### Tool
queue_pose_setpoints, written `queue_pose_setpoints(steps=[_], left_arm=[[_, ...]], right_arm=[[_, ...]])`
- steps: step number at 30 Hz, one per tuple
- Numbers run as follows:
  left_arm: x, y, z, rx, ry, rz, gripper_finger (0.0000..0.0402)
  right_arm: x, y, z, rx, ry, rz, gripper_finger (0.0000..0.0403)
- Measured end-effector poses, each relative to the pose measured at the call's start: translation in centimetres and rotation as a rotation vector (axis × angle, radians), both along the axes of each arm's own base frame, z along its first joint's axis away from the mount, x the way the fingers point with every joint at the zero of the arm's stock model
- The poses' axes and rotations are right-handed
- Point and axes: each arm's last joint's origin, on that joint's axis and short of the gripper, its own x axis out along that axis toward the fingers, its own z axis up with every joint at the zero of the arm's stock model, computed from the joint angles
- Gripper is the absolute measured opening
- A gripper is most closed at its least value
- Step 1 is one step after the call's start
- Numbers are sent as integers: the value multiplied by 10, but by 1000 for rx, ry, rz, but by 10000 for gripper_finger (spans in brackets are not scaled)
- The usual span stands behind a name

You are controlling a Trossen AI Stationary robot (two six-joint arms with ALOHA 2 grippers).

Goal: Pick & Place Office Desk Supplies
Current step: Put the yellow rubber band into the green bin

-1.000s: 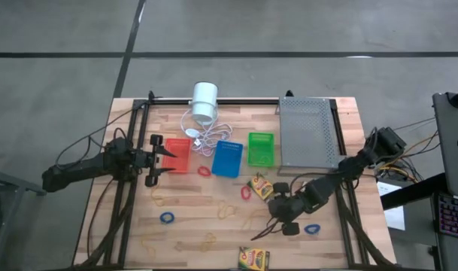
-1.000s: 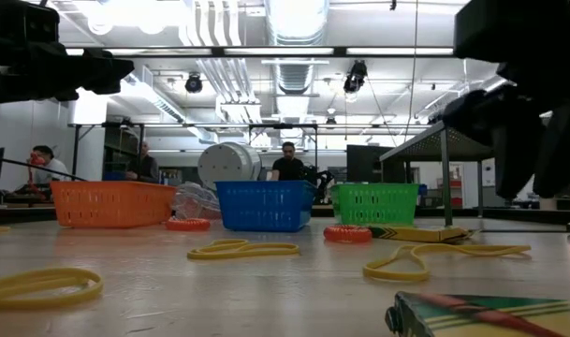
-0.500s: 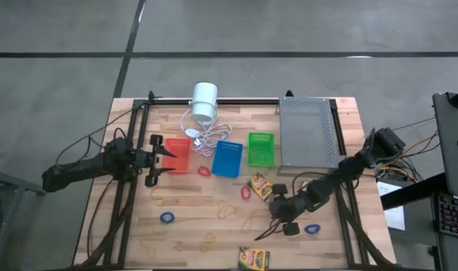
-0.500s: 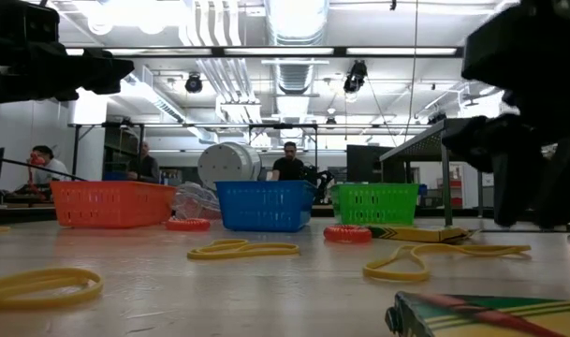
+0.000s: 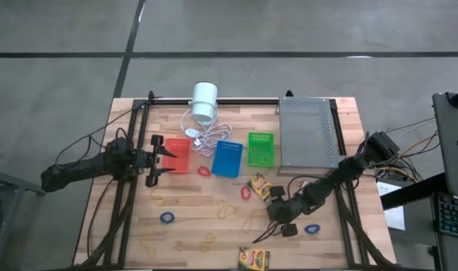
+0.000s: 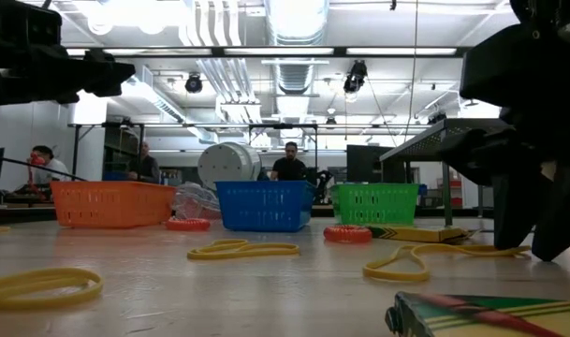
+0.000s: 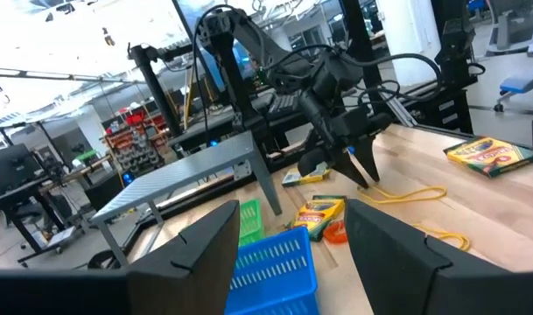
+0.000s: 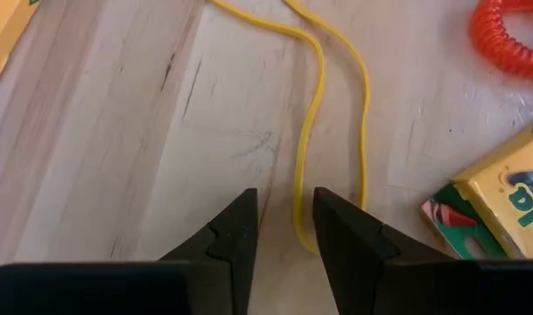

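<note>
From above, the left claw is seen spread wide and empty at the near edge of the red-orange basket, which stands in a row with the blue basket and green basket on the wooden surface. The right claw is lowered over a yellow rubber band, just beside a crayon box; a second crayon box lies at the front edge. In the low view, the three baskets stand in line, and the band lies flat on the surface beside the dark right claw. In the left wrist view, its fingers are parted with nothing between them. In the right wrist view, the fingers are narrowly parted astride one end of the band, which lies on the wood, not gripped.
</note>
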Motion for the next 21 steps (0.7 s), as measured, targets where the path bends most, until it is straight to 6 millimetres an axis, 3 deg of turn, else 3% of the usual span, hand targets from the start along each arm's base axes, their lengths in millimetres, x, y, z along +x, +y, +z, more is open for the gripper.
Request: queue_pose_setpoints(steps=[9,17,21], left_arm=[[0,0,0,0,0,0,210],[0,0,0,0,0,0,210],[0,0,0,0,0,0,210]], right_arm=[[0,0,0,-6,0,18,13],[-1,0,3,4,-1,16,8],[-3,-1,21,25,-24,29,8]])
